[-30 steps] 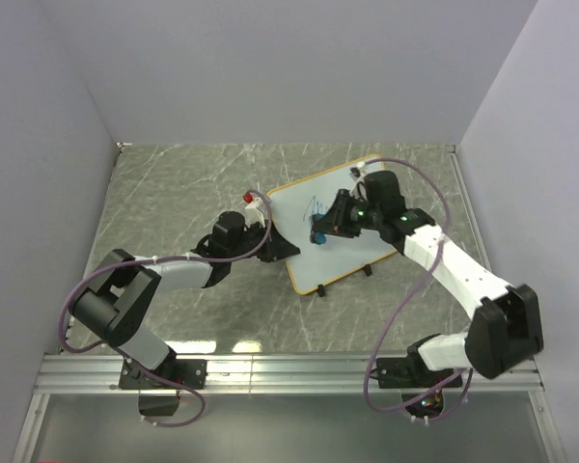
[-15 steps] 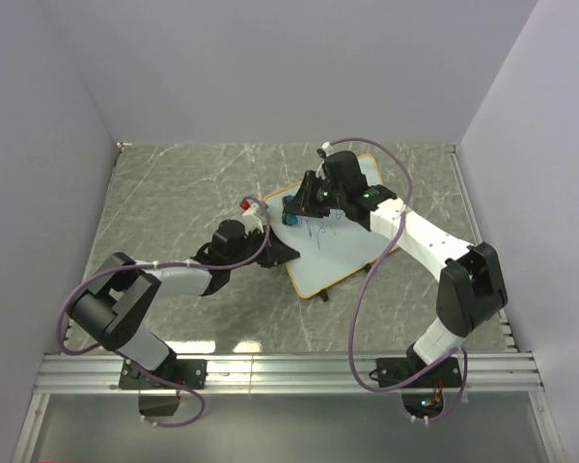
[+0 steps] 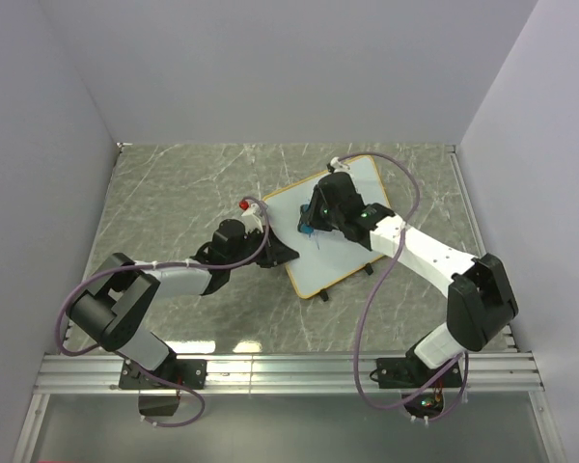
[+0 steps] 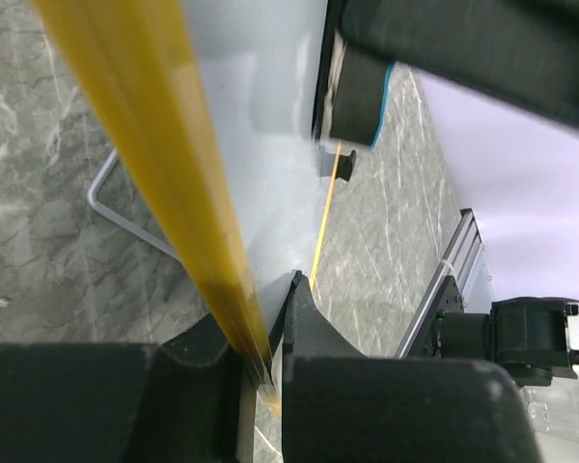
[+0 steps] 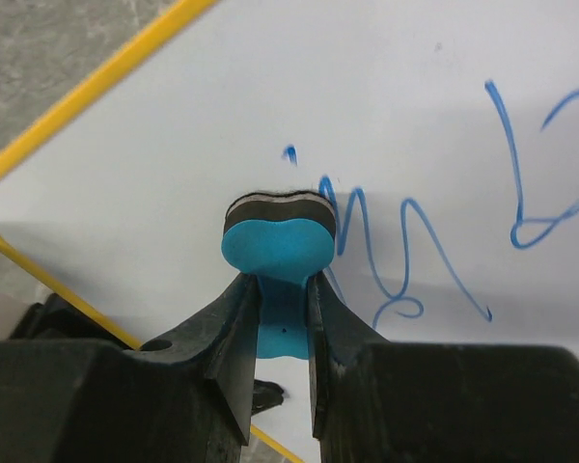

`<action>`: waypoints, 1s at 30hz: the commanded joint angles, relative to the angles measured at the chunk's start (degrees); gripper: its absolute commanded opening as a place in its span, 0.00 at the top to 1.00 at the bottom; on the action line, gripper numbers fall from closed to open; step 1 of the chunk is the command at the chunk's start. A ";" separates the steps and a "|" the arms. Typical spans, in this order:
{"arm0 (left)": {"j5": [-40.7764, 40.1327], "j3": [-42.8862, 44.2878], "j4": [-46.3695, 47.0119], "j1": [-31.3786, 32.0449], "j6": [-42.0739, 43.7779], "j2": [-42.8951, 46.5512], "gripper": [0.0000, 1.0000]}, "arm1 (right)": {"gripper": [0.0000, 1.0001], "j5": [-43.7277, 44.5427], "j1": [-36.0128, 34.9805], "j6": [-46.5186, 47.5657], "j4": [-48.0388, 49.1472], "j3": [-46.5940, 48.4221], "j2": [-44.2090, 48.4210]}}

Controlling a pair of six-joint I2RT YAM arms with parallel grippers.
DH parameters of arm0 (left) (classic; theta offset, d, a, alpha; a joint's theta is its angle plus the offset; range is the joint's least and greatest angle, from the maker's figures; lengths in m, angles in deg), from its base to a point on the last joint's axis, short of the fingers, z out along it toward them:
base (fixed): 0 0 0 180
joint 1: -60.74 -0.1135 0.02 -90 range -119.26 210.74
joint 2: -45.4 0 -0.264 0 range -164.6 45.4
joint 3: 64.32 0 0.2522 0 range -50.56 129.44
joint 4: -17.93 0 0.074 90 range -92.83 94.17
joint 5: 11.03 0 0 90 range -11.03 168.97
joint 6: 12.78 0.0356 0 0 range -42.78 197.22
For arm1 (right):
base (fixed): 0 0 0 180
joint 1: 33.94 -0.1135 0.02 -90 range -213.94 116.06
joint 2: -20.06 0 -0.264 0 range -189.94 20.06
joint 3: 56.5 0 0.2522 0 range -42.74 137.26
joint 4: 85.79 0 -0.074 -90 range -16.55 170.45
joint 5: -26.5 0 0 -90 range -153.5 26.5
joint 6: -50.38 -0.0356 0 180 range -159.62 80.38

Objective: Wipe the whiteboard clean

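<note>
One whiteboard stands propped at a slant on the grey marbled table, turned at an angle, with a thin yellow frame running round its white face. Two small black feet show at its near edge. Blue marker scribble crosses the face as a zigzag and a loop, not legible as any word. One blue eraser, with a dark felt layer, is pressed to the board just beside the scribble's left end. The right gripper is clamped on this eraser, over the board's left half. The left gripper is pinched on the board's frame at its left edge, one finger on each side.
</note>
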 commanded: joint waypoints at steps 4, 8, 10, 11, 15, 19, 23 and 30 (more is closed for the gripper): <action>-13.72 -0.85 -23.19 -0.53 15.33 -1.58 1.00 | 1.00 6.16 -2.62 -2.18 -5.88 -7.41 -2.50; -13.89 2.31 -26.54 -0.53 17.17 -0.35 1.00 | 1.00 4.84 -2.53 -3.06 -4.04 -12.84 -0.84; -13.63 3.11 -27.16 -0.53 17.87 0.36 1.00 | 1.00 3.70 -2.70 -3.50 -3.16 -14.52 -0.04; -13.46 3.72 -27.51 -0.53 18.40 0.53 1.00 | 1.00 3.00 -2.62 -3.67 -2.80 -15.49 0.40; -13.54 4.52 -28.65 -0.53 18.41 0.18 1.00 | 1.00 1.94 -2.53 -3.85 -2.62 -14.63 0.23; -12.58 4.78 -28.57 -0.53 18.58 -0.35 1.00 | 1.00 0.89 -2.88 -3.41 -2.63 -7.70 -1.97; -12.40 5.48 -29.18 -0.44 18.84 -1.31 1.00 | 1.00 0.10 -3.67 -3.33 -4.11 0.66 -7.31; -13.19 4.69 -29.01 0.00 18.76 -0.09 1.00 | 1.00 0.97 -5.08 -3.15 -8.33 12.70 -16.91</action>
